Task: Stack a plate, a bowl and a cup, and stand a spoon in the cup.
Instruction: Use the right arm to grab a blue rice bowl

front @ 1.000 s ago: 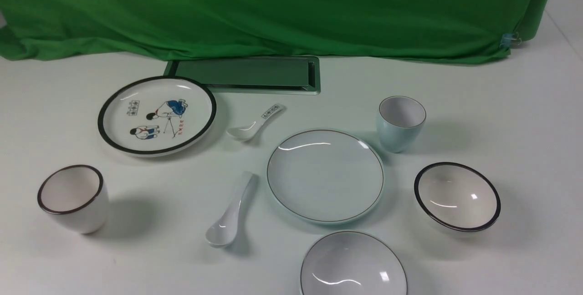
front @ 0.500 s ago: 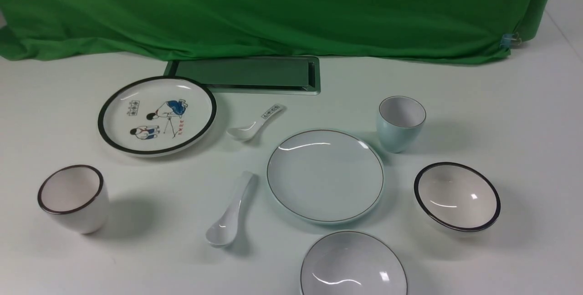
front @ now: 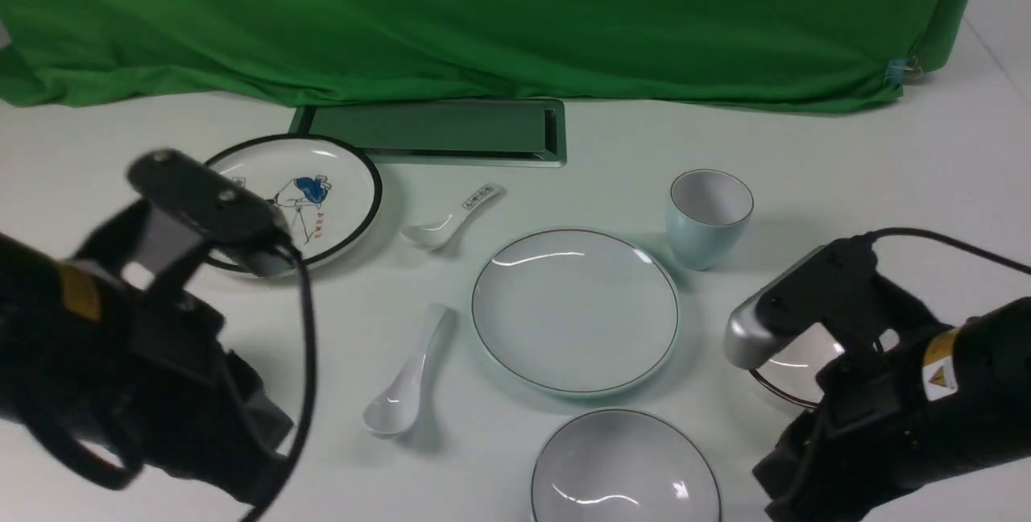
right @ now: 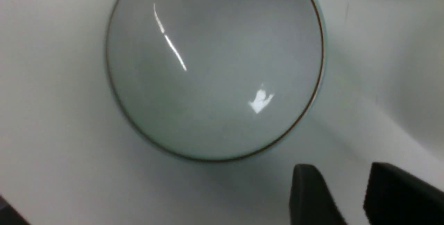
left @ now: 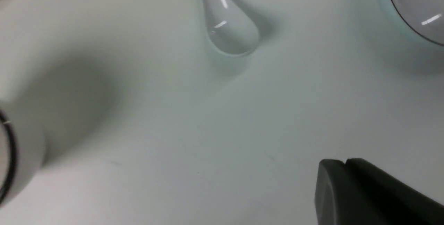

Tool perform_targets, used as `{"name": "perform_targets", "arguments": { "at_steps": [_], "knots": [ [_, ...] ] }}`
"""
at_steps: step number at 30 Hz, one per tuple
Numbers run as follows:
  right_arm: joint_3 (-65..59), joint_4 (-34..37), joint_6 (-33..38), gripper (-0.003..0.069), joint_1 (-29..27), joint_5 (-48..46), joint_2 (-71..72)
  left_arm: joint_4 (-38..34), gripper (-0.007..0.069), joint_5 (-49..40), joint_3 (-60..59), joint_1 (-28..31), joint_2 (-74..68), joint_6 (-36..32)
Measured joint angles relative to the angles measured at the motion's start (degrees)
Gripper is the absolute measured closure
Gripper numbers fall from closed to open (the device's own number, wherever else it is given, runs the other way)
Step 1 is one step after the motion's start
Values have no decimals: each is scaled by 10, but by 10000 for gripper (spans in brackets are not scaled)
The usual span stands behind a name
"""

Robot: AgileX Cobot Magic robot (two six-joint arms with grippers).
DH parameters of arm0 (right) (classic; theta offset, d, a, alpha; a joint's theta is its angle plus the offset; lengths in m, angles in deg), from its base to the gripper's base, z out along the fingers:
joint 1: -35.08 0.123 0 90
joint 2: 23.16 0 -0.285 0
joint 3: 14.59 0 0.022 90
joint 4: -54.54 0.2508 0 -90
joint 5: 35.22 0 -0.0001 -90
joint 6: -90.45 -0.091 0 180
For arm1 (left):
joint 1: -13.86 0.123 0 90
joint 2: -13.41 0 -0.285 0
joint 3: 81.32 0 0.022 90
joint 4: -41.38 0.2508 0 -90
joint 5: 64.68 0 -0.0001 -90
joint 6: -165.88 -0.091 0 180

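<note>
Shallow pale blue-grey bowl [right: 215, 68], thin dark rim, upright just in front of the plate [front: 576, 308].
Right gripper [right: 347, 173] low beside bowl, fingers parted, empty; left gripper [left: 345, 164] closed, empty, apart from spoon [left: 229, 34].

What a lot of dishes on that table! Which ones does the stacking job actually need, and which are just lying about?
Needed for the job:
pale blue plate
pale blue-grey bowl
pale blue cup
plain white spoon

Just lying about:
cartoon plate
printed-handle spoon
black-rimmed bowl, mostly hidden
black-rimmed white cup
</note>
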Motion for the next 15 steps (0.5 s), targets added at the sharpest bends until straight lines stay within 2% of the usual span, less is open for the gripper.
{"name": "perform_targets", "arguments": {
  "at_steps": [2,4,7,12,15],
  "knots": [
    [0,0,-10,276,5,27,-31,0,653,8,1,-24,-24,0],
    [0,0,-20,227,5,50,-55,-2,653,16,1,-35,-41,0],
    [0,0,-36,201,6,88,-105,-15,653,29,2,-44,-57,0],
    [0,24,-43,213,12,132,-166,-26,653,34,2,-44,-60,0],
    [3,34,-43,312,23,144,-198,-28,653,34,2,-44,-60,0]
  ]
}}
